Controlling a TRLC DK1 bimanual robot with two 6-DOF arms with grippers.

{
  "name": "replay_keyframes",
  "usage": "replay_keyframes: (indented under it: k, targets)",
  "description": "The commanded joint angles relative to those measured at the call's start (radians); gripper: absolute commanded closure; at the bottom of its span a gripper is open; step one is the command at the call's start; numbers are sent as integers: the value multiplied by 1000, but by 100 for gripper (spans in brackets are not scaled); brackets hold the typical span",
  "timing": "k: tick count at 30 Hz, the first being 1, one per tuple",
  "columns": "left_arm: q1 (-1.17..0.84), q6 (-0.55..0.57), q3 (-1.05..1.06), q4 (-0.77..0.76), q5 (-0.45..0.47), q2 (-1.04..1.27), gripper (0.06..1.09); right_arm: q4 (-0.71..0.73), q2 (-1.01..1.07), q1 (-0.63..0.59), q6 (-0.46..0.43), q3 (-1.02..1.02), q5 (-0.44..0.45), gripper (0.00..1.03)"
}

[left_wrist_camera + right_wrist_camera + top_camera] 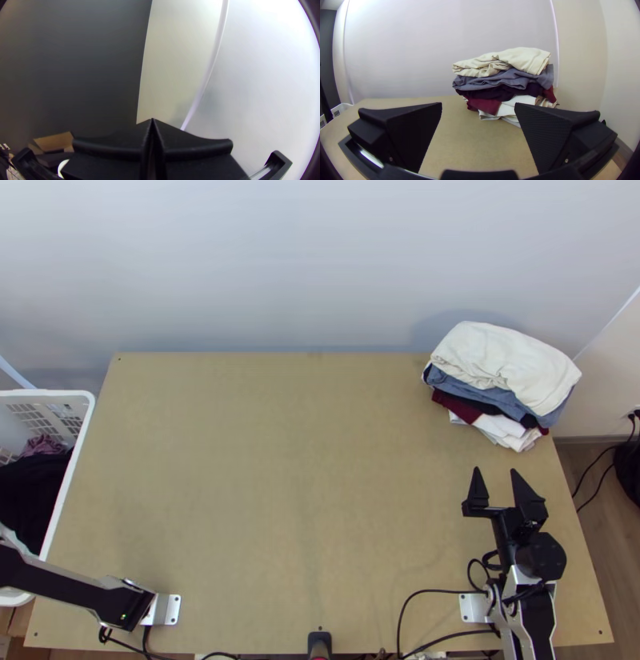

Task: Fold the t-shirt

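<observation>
T-shirt: can't tell which cloth it is.
Stack [482,394]: folded clothes in a pile at the table's [304,500] far right corner; blue-grey, dark, maroon and white layers.
Top cloth [512,360]: cream, folded, wrinkled, lying on the blue-grey layer.
Basket [64,394]: white, at the table's left side; holds bunched black cloth [32,496], with a bit of mauve cloth [44,446] toward the far side.
Left gripper [152,120]: fingers together, tips meeting, nothing between them.
Left arm [72,590]: extends left from its base at near left, past the table edge.
Right gripper [496,471]: fingers wide apart, nothing between them; at the right side, pointing far, on the near side of the stack, not touching it.
Cables [436,592]: along the near edge.
</observation>
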State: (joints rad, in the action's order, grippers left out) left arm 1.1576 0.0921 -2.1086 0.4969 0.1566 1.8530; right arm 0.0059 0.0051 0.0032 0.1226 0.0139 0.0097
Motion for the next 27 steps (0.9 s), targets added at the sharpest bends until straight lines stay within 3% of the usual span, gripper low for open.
replay_keyframes:
  k: [1,7,16,22,27]
  targets:
    - [5,103,-50,-104,-5,-123,105,-21,-7,-5,-9,-5,6,4]
    - [10,189,-50,-301,-60,-259,105,-21,-7,-5,-9,-5,6,4]
    - [5,192,-50,-558,-123,-379,105,-21,-7,-5,-9,-5,6,4]
    - [-19,195,-33,-558,-123,-388,105,-21,-7,-5,-9,-5,6,4]
    - [-90,193,-1,-459,-112,-417,105,-21,-7,-5,-9,-3,6,4]
